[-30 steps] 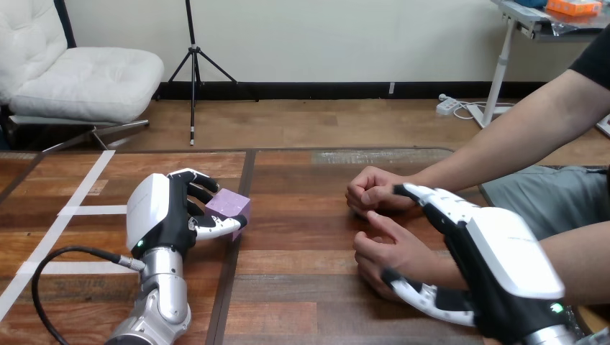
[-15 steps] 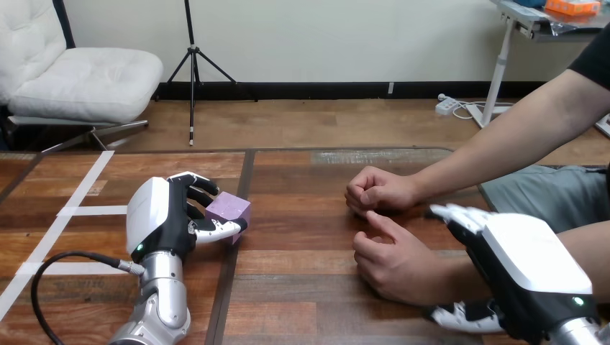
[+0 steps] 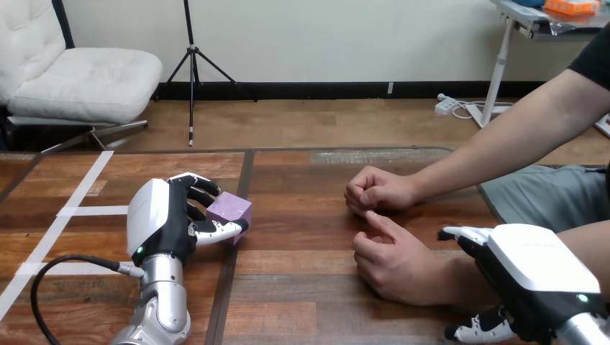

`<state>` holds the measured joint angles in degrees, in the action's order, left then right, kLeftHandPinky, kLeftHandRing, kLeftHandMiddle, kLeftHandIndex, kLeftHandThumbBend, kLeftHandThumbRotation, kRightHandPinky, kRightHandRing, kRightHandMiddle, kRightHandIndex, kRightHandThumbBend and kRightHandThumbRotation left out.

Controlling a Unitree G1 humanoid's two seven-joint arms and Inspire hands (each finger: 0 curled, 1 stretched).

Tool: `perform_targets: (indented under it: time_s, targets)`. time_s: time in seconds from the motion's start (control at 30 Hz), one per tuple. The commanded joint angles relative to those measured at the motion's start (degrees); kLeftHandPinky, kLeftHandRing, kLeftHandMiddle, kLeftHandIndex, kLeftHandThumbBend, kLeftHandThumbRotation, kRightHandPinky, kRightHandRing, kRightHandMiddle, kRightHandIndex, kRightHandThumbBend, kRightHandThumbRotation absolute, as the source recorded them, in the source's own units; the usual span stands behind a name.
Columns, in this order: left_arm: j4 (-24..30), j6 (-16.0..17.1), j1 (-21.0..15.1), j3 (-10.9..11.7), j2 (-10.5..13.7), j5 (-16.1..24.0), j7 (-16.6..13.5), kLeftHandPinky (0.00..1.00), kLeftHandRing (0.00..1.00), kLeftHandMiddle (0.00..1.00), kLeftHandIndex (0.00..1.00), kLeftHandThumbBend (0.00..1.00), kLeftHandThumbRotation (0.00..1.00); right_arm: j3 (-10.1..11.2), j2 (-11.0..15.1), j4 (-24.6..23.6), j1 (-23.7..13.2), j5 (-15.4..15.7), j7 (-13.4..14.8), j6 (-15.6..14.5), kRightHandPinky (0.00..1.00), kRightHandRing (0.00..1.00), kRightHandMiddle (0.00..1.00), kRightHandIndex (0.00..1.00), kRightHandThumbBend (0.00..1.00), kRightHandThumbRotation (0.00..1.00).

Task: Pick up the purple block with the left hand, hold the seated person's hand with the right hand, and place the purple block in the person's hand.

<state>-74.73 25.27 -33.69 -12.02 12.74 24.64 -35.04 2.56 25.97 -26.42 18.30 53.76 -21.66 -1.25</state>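
Left hand point(image 3: 157, 215): fingers and thumb curled round the small purple cube block point(image 3: 230, 207), left of centre on the brown wooden desk point(image 3: 302, 287). Right hand point(image 3: 534, 267): spread wide beside the wrist of the person's nearer hand point(image 3: 392, 262); contact undetermined.

Bright, even light, pale sheen on the table point(image 3: 374, 156) at its far edge, soft highlights on the white shells of the left hand point(image 3: 155, 215) and right hand point(image 3: 536, 269), faint diffuse shadows close beneath the block point(image 3: 229, 208) and the person's nearer hand point(image 3: 395, 262)
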Motion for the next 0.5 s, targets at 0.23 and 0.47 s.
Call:
perform_targets:
  time_s: [0.23,0.47]
  targets:
    - [3.36,2.96,-1.69,0.03,1.02,0.36,-1.83,0.43,0.46,0.51,0.55,0.69,0.00,-0.68,3.54,-2.30,-5.96,2.05,-2.30,-0.82,0.88,0.88,0.88,0.86,0.82,0.11]
    - [3.48,3.47,-1.49,0.13,0.97,0.36,-1.87,0.44,0.46,0.52,0.55,0.69,0.00,-0.93,4.24,-1.50,-7.08,2.20,-3.81,-1.27,0.88,0.88,0.88,0.86,0.82,0.09]
